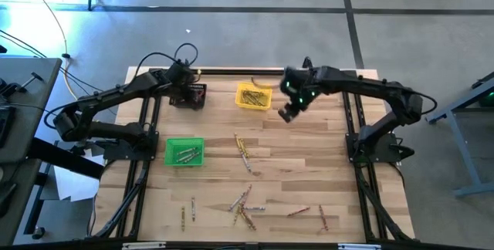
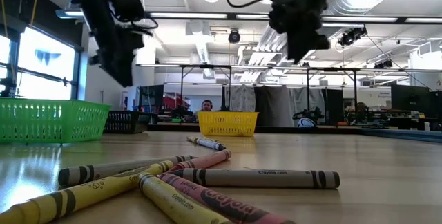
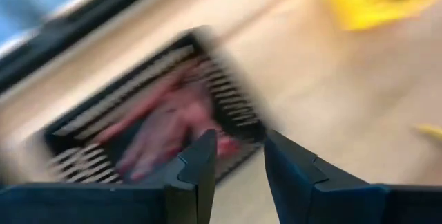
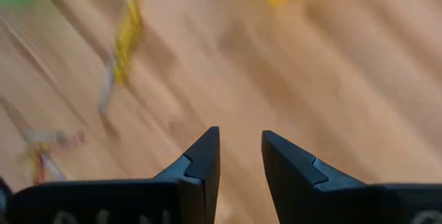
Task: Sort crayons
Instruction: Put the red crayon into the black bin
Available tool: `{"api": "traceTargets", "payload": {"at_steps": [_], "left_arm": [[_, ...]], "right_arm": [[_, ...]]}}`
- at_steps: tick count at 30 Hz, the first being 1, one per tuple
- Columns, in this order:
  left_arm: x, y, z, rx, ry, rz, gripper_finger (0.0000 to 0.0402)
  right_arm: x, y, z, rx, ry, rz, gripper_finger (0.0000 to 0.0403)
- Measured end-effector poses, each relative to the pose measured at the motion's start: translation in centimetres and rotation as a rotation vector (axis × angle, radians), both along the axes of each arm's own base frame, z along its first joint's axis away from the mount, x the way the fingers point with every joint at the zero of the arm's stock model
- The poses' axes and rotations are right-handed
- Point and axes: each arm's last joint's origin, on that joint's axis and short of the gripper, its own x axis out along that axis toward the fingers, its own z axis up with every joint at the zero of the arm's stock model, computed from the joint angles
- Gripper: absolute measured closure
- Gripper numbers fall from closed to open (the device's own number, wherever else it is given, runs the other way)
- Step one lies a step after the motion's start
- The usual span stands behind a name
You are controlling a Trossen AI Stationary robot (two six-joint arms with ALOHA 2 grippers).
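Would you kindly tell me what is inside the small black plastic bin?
The small black plastic bin holds reddish crayons; blur hides their number, and the left claw covers its near corner.

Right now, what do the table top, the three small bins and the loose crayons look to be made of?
Table top: wood planks, light matt finish, visible seams and grain. Green bin, yellow bin and black bin: likely moulded plastic, given the lattice walls in the low view. Crayons: presumably wax sticks in printed paper wrappers, dull.
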Motion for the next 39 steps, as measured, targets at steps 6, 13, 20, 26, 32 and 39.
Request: {"api": "traceTargets", "payload": {"at_steps": [6, 13, 20, 26, 32, 39], "left_arm": [[2.8, -1.0, 1.4, -0.017, -0.296, -0.272, 0.0307], [4.5, -2.2, 2.3, -0.015, -0.432, -0.383, 0.0312], [5.2, -3.9, 2.2, -0.075, -0.437, -0.440, 0.0312], [6.1, -6.3, 2.2, -0.138, -0.453, -0.524, 0.0312], [7.1, -9.7, 2.3, -0.256, -0.483, -0.564, 0.0312], [7.9, -13.8, 2.9, -0.304, -0.539, -0.678, 0.0312]], "right_arm": [[-0.7, 5.4, -0.4, 0.083, 0.226, 0.002, 0.0308], [-0.7, 11.7, -0.6, 0.127, 0.304, -0.043, 0.0308], [-0.9, 17.9, -2.6, 0.172, 0.378, 0.040, 0.0308], [-0.5, 24.6, -5.2, 0.221, 0.270, 0.170, 0.0308], [-0.1, 31.8, -7.6, 0.339, 0.120, 0.256, 0.0308], [-1.1, 36.9, -10.9, 0.364, 0.071, 0.425, 0.0308]]}}
